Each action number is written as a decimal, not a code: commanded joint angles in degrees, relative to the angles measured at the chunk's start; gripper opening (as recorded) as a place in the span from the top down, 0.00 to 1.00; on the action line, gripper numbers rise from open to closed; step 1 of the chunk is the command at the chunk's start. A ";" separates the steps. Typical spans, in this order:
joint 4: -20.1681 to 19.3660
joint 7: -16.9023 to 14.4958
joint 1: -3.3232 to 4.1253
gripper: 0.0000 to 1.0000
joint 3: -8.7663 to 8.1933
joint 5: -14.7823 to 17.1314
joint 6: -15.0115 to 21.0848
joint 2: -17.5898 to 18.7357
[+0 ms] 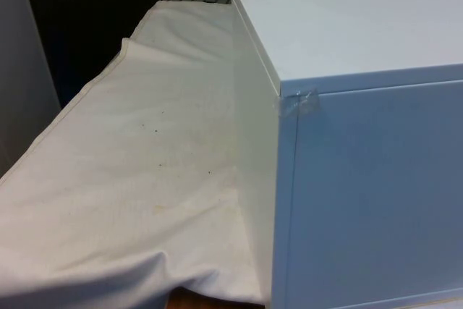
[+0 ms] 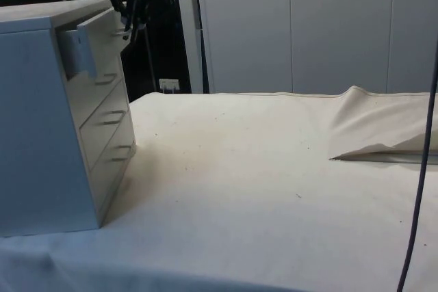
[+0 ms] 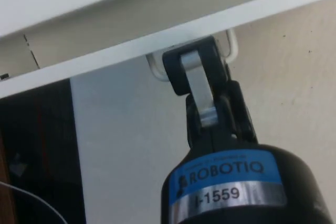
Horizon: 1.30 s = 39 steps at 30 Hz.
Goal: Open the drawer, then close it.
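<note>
The black gripper (image 2: 129,15) is hanging high up, level with the top drawer's handle (image 3: 191,59), and its fingers (image 3: 197,85) are lying pressed together against that handle, closing on it. The wrist is tilting so that the fingers are reaching downward and slightly forward.

The end effector (image 3: 197,72) is black with silver-grey finger links, and its round body carries a blue band lettered ROBOTIQ above a silver band marked I-1559.
</note>
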 commanded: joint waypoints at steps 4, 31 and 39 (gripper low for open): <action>-1.26 0.97 0.06 1.00 0.00 -1.32 -0.11 -1.60; -9.45 5.33 -0.11 1.00 0.74 -3.27 0.29 -9.68; -11.80 6.25 -0.17 1.00 0.92 -3.72 0.29 -12.03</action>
